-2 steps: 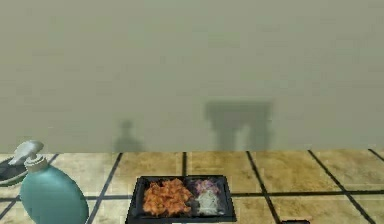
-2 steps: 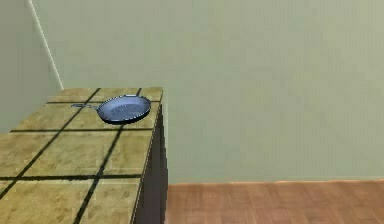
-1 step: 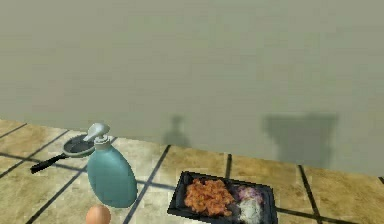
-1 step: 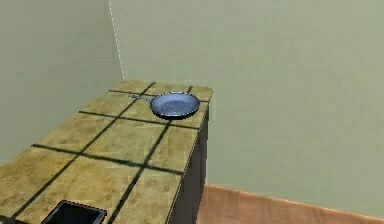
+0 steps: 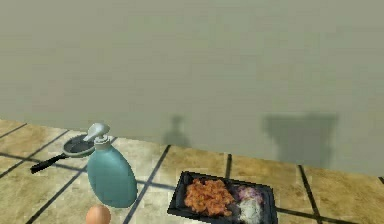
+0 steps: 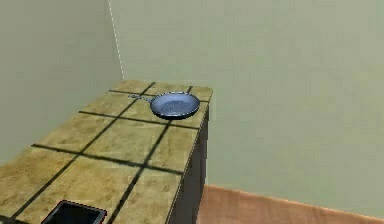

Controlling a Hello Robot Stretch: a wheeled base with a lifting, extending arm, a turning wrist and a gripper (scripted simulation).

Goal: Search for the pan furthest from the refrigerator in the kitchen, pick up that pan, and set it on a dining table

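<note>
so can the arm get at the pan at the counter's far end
Probably yes, if it extends far enough: the pan lies on the tiled counter, bare tiles before it, nothing in the way.

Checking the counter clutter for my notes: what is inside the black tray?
The black tray holds orange-brown food and paler pieces. Most of its floor is covered by them.

Tiled counter (image 5: 262,170) bears a pan (image 5: 78,147), teal bottle (image 5: 110,176), egg (image 5: 98,215), food tray (image 5: 177,193).
</note>
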